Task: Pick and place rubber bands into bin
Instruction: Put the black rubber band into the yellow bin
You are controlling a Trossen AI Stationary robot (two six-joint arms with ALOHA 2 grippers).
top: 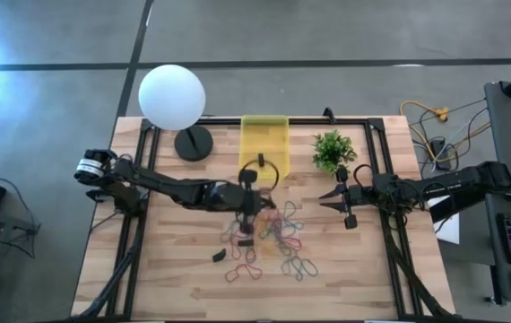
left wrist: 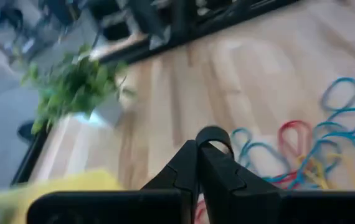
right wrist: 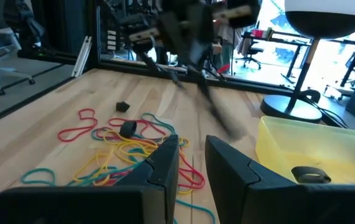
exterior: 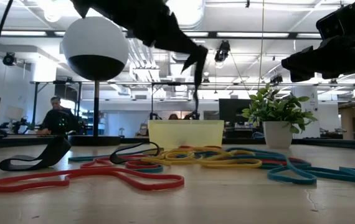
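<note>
Carrying a black rubber band [left wrist: 215,138] pinched in the left gripper [top: 257,203], we judge the step in hand to be the drop into the yellow bin [top: 264,135]. In the left wrist view the two dark fingers are pressed together with the band's loop standing up from between their tips; in the low view the band hangs limp below the raised gripper [exterior: 197,65], clear of the table. The gripper sits just near of the bin's near wall, so we want to travel a little farther until the fingertips are over the bin's floor, then part the fingers and let the loop fall; a small shake may help if the rubber clings. We should keep the height so the dangling band clears the wall.

The rest of the rubber bands [top: 273,238] lie in a tangled heap of red, yellow, blue and black on the wooden table [top: 175,269], near of the bin. One dark object already lies in the bin [right wrist: 308,174].

To the right, the right gripper [top: 343,205] waits beside the small green plant [top: 332,149], its fingers apart and holding nothing.
</note>
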